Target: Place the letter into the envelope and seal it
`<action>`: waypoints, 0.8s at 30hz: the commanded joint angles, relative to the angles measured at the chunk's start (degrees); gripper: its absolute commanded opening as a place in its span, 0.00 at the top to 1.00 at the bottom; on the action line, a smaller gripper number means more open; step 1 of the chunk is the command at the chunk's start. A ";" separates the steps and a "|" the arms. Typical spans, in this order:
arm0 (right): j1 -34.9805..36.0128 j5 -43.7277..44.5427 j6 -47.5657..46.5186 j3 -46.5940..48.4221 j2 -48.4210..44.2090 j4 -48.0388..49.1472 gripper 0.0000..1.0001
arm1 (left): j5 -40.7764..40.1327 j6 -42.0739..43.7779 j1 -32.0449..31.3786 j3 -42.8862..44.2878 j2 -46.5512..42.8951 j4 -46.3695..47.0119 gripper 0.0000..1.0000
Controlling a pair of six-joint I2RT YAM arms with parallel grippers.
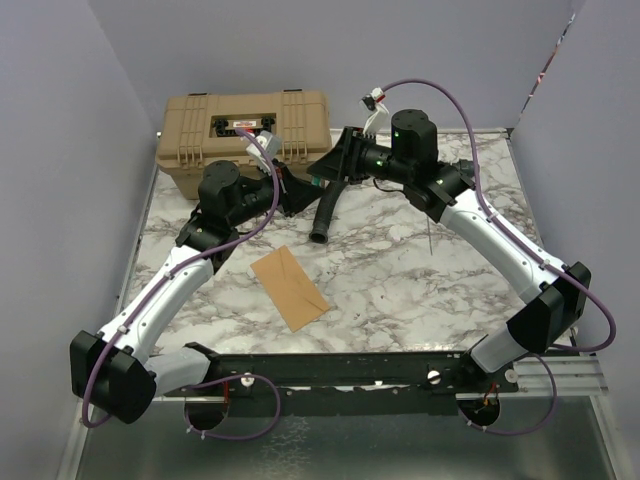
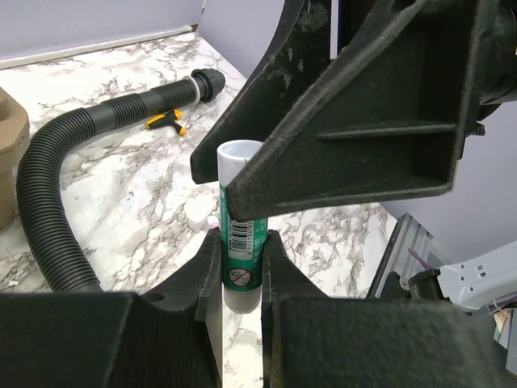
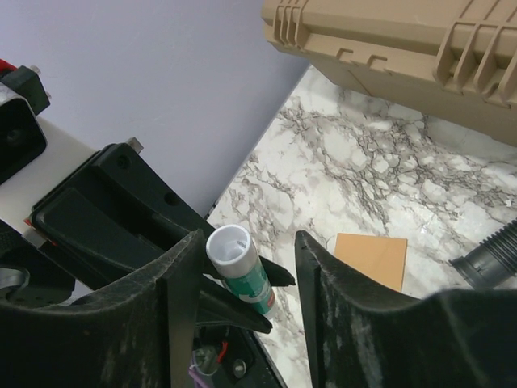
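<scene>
On the white-and-grey marbled table top (image 1: 400, 280), a tan plastic toolbox (image 1: 200, 130) sits closed at the far left corner. Near its right end, a black ribbed hose (image 1: 327, 212) curves across the marble. The orange-tan kraft paper envelope (image 1: 288, 287) lies flat and turned at an angle near the front middle, well apart from both grippers (neither arm touches it). Close to the hose the two arms meet. The left gripper (image 2: 241, 271) pinches the lower body of a white-and-green glue stick (image 2: 242, 242). The right gripper (image 3: 248, 240) stands spread around the stick's white top end, with a gap showing on one side. A small yellow-and-black tool (image 2: 166, 121) lies beside the hose's far end.
</scene>
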 commanded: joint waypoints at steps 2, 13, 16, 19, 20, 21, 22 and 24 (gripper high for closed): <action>0.05 -0.17 0.02 1.03 0.27 0.72 0.63 | 2.68 -0.27 0.03 -1.43 -0.84 -0.81 1.00; -1.27 -23.84 -6.76 -5.10 -4.02 17.61 1.00 | 13.13 -0.42 0.01 -0.29 -2.01 -0.96 1.00; -1.44 -40.07 -8.15 -7.47 -4.82 26.77 1.00 | 20.54 0.49 -0.02 0.45 -2.62 -0.90 1.00; -1.44 -49.61 -8.69 -8.49 -4.99 31.65 1.00 | 30.42 1.10 -0.06 0.94 -3.53 1.08 1.00; -1.39 -51.56 -8.76 -8.87 -5.20 32.69 0.99 | 31.93 1.40 -0.06 0.99 -4.17 1.40 1.00; -1.37 -53.05 -8.44 -9.41 -5.47 34.02 0.99 | 32.65 2.11 -0.06 1.08 -4.79 1.55 1.00; -1.36 -52.91 -8.05 -9.76 -5.85 34.51 0.99 | 32.65 2.58 -0.06 1.09 -5.28 1.53 1.00; -1.36 -48.33 -9.31 -9.59 -6.33 30.91 0.99 | 31.54 2.83 -0.06 1.22 -5.61 1.92 1.00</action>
